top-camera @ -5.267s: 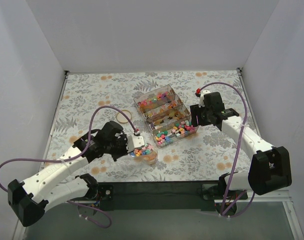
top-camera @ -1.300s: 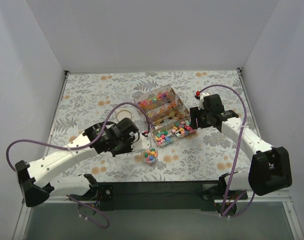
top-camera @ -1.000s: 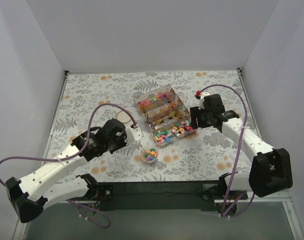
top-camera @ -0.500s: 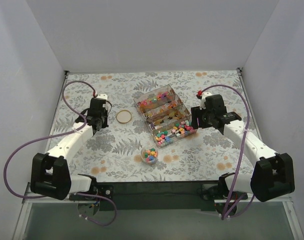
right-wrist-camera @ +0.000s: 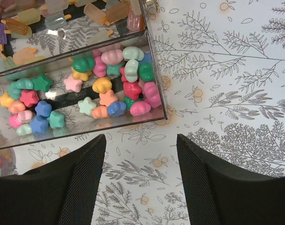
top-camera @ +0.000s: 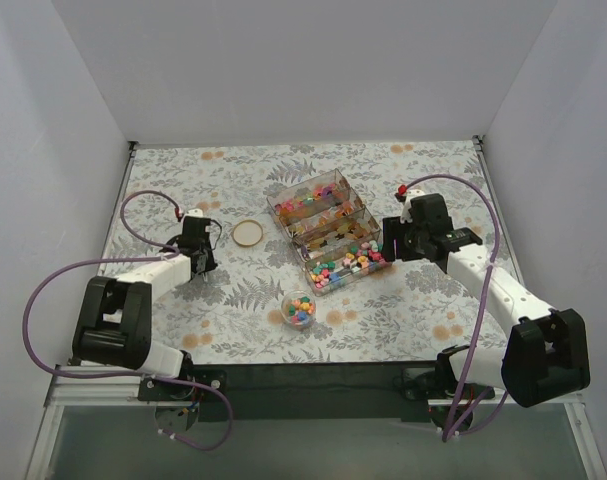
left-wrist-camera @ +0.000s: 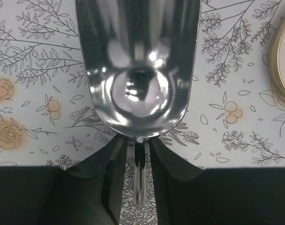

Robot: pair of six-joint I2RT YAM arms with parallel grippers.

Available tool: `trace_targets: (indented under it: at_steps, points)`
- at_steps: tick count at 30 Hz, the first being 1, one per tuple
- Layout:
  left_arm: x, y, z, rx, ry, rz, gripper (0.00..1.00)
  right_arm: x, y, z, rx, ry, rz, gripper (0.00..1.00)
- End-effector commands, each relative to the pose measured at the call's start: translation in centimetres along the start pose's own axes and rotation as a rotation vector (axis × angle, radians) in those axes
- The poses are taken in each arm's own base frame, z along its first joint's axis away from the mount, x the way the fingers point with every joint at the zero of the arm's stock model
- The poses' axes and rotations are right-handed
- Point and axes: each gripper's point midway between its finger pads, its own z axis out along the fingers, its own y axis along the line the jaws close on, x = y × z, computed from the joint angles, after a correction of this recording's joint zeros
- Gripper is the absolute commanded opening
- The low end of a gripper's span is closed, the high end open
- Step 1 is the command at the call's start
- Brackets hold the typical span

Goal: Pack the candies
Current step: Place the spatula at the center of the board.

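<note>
The left gripper (left-wrist-camera: 136, 141) had swung away from the cup (top-camera: 299, 309) over the last second and now sat at the left side of the table, near the lid (top-camera: 246, 233). It had been right beside the cup a second ago and tipping into it a few seconds before that.

The metal scoop (left-wrist-camera: 140, 70) was empty, bowl up, low over the flowered cloth (top-camera: 183, 190). Its thin handle ran between the left fingers (left-wrist-camera: 102, 161). A sliver of cloth showed on either side of the handle, so I could not tell whether they were clamping it or just letting go.

The right gripper (right-wrist-camera: 140, 140) had barely moved. It was spread wide with nothing in it, just beside the right end of the clear box (top-camera: 328, 225).

Some candies (top-camera: 300, 310) were in the cup, which stood upright and uncovered at near centre, well apart from the left arm. Most of the candies were in the box compartments, the star and shell shapes in the nearest one.

Judgement: scooping looked finished and the scoop was likely being parked. The cup looked filled, but the lid lay flat on the cloth, left of the box and apart from the cup. Capping the cup was probably the step left.
</note>
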Motion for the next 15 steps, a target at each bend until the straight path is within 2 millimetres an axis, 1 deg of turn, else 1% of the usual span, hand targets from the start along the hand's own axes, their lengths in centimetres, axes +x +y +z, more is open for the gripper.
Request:
trace_targets:
  at_steps: [1,2,5,8,9,10,11,14,15]
  points:
    - [-2.3,-0.2,-0.3,0.013,-0.099,-0.072,0.28,0.3,0.7,-0.3,-0.024,-0.008,0.059,0.68]
    - [-2.5,-0.4,-0.4,0.022,-0.102,-0.071,0.34,0.5,0.7,-0.2,-0.023,-0.002,0.074,0.68]
    - [-3.0,-0.1,-0.9,0.011,-0.118,-0.067,0.39,1.3,1.2,0.0,-0.035,0.022,0.153,0.68]
    - [-4.0,0.0,-1.9,0.016,-0.134,-0.05,0.39,2.7,1.2,0.5,-0.027,0.058,0.227,0.68]
    - [-4.5,-0.1,-2.2,0.027,-0.146,-0.043,0.39,2.9,1.4,0.7,-0.024,0.063,0.272,0.68]
    - [-4.6,0.0,-2.5,0.026,-0.146,-0.022,0.39,3.1,1.4,0.8,-0.022,0.066,0.297,0.68]
    - [-5.3,0.2,-3.3,0.029,-0.174,-0.022,0.39,3.5,1.4,1.1,-0.019,0.076,0.319,0.67]
    - [-7.0,0.9,-4.9,0.012,-0.23,-0.006,0.4,3.3,1.8,1.6,-0.022,0.082,0.403,0.67]
    - [-7.8,1.0,-5.9,0.014,-0.263,-0.004,0.41,3.3,2.0,1.8,-0.022,0.086,0.447,0.67]
